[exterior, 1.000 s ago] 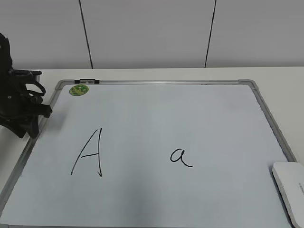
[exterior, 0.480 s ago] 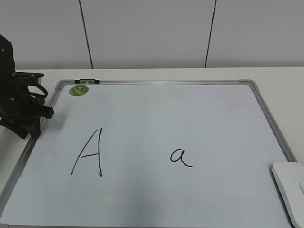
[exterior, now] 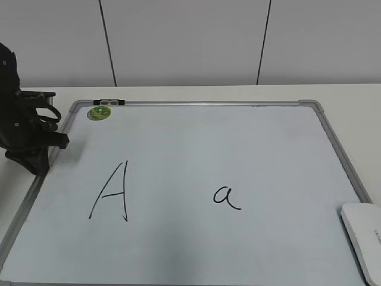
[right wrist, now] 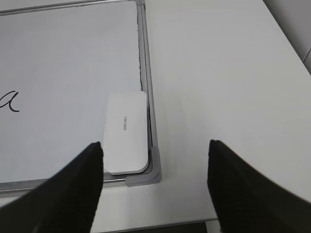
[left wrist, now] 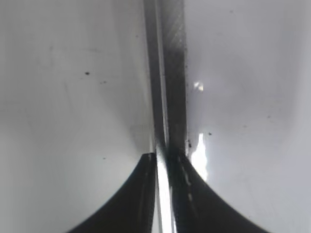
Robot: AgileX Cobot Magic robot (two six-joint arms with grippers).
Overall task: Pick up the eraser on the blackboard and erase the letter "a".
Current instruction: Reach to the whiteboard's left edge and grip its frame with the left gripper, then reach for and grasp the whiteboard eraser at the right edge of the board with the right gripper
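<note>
Backdrop: pale grey wall panels split by two dark vertical seams, above a white table (exterior: 178, 92) that I see around the board on every side.
Board: the large pale blue-white blackboard with thin grey metal frame (exterior: 202, 103) lies flat on the table; my exterior view cuts off its near edge and near corners.
Eraser: the flat white rounded-rectangle plastic eraser (right wrist: 127, 132) lies flat in the board's near right corner, against the frame and just beside the grey plastic corner piece (right wrist: 148, 177); in the exterior view only part of it (exterior: 363, 238) shows, the frame edge clipping the rest. Its small grey lettering is too small for me to read.
Letter: the small black handwritten "a" (exterior: 226, 196) sits right of centre, well apart from the eraser; my right wrist view crops it at the left edge.
Other marks: tall angular capital "A" (exterior: 112, 192); round green magnet (exterior: 99, 112) at the far left corner.
Left gripper: black left gripper (left wrist: 165, 158) over the board's left frame, fingers closed on it.
Right gripper: black right gripper (right wrist: 155, 182) hangs above the eraser, fingers spread wide, holding nothing; out of sight in the exterior view.
</note>
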